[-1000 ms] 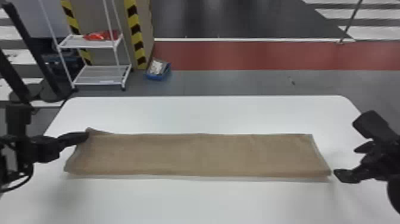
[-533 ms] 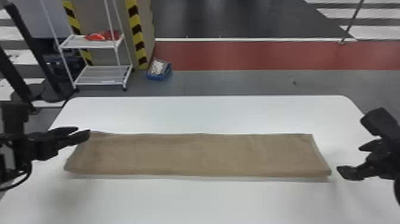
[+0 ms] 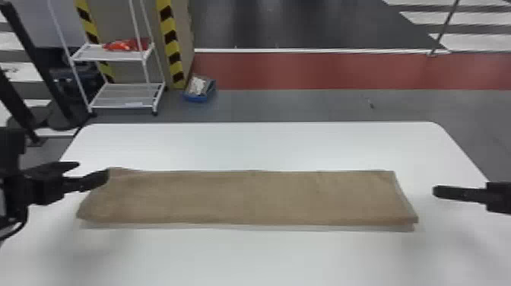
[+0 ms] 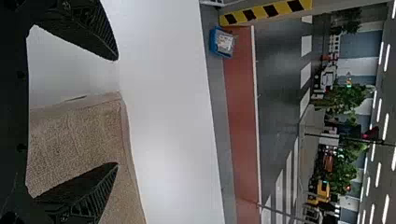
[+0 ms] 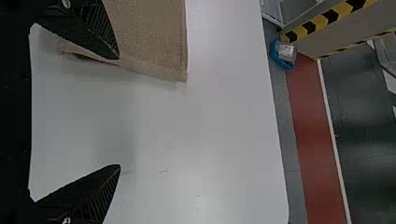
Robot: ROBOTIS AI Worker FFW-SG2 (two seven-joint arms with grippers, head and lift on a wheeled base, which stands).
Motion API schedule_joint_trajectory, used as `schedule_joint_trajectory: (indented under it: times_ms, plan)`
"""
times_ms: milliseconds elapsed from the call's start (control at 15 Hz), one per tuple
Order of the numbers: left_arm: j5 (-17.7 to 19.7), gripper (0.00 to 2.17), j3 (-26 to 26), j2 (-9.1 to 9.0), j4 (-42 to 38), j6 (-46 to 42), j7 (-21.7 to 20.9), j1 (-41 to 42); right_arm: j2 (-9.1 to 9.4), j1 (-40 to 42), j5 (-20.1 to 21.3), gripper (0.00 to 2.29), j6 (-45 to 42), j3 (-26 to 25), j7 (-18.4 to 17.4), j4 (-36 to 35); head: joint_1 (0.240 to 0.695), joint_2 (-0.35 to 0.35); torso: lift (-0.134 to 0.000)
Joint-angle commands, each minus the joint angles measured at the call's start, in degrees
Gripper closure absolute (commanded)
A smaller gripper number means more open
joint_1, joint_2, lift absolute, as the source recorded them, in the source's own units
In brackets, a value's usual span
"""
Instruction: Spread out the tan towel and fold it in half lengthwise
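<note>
Tan towel, and it's lying on the white table — a long, narrow strip running left to right, its layers showing along the right end, the far left corner a touch uneven. At the left end, here's the left gripper, fingers spread wide, nothing between them in its grip, one finger overlapping the cloth in the wrist view. Over on the other side, the right gripper is off the towel's right end, and its wrist view shows a wide gap too — no cloth pinched. Beyond the table, a white wheeled rack carries something red, and a blue bin sits on the floor nearby.
</note>
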Motion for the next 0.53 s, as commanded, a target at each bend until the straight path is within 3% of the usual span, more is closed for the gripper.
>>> schedule_joint_trajectory:
  times_ms: [0, 467]
  plan:
    - [-0.29, 0.08, 0.0, 0.11, -0.35, 0.54, 0.01, 0.37, 0.0, -0.53, -0.54, 0.04, 1.27, -0.55, -0.32, 0.79, 0.695, -0.002, -0.128]
    - [-0.38, 0.08, 1.49, 0.2, -1.75, 4.23, -0.7, 1.25, 0.08, -0.7, -1.42, 0.03, 5.49, -0.9, -3.39, 0.97, 0.695, -0.005, -0.128]
